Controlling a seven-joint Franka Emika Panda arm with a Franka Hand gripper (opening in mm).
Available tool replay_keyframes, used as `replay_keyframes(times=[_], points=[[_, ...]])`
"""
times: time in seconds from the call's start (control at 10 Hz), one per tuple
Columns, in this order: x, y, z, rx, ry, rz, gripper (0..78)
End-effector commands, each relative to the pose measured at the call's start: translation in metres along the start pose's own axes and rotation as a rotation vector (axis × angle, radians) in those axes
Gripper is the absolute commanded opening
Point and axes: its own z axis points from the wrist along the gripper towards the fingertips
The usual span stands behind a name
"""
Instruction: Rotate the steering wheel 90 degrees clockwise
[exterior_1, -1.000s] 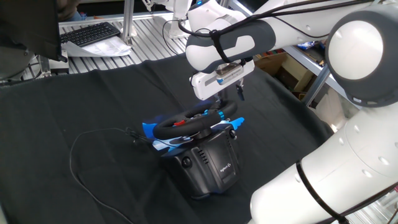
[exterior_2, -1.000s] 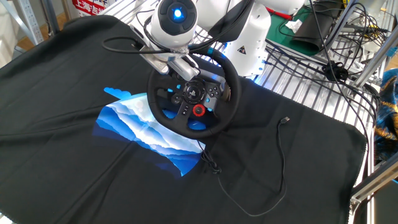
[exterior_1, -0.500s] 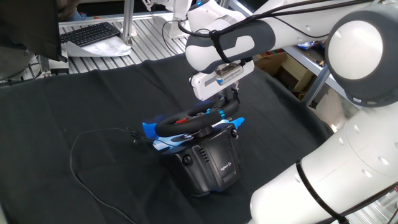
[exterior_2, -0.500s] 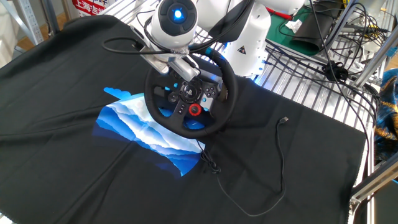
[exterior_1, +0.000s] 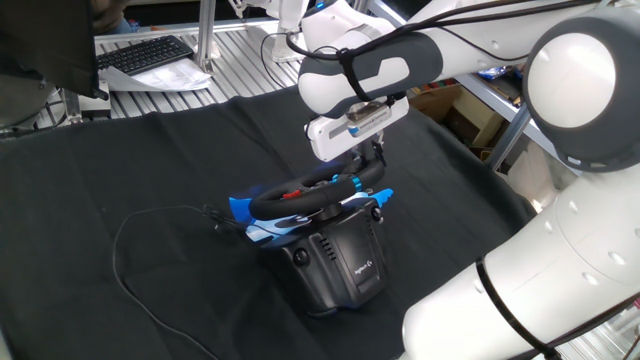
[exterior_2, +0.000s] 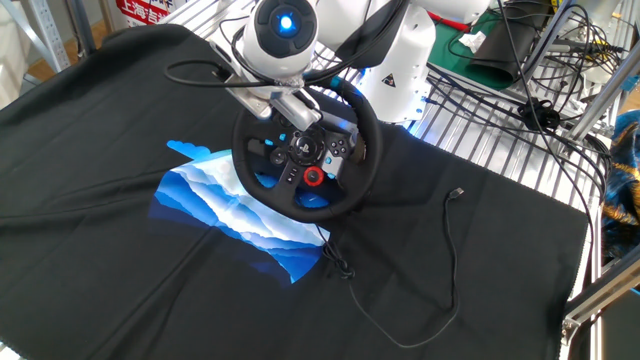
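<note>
Standing on the one fixed view's side: steering wheel (exterior_1: 312, 196) sat atop its black base (exterior_1: 335, 262) mid-bench (exterior_1: 150, 160), on the black cloth. End effector (exterior_1: 369, 168) was down at the rim's far edge; could not tell whether its fingers were clamped on it.

Other fixed view: wheel face-on, hub tilted, red button (exterior_2: 314, 177) low and right of centre. Judged the turn partly made, 90 degrees unconfirmed. Loose cable (exterior_2: 440, 250) lay nearby.

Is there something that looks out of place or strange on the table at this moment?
One thing: a thin black cable trails loose across the black cloth, and its plug end lies unconnected. The steering wheel sits normally on its base, with the gripper at its rim.
</note>
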Motion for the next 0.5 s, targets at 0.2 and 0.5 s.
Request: replay_keyframes(times=[0.2,0.5], points=[[0.0034,-0.0078,-0.0094,0.046,0.067,0.103,1.2],[0.0058,-0.0108,-0.0125,0.071,0.077,0.129,1.2]])
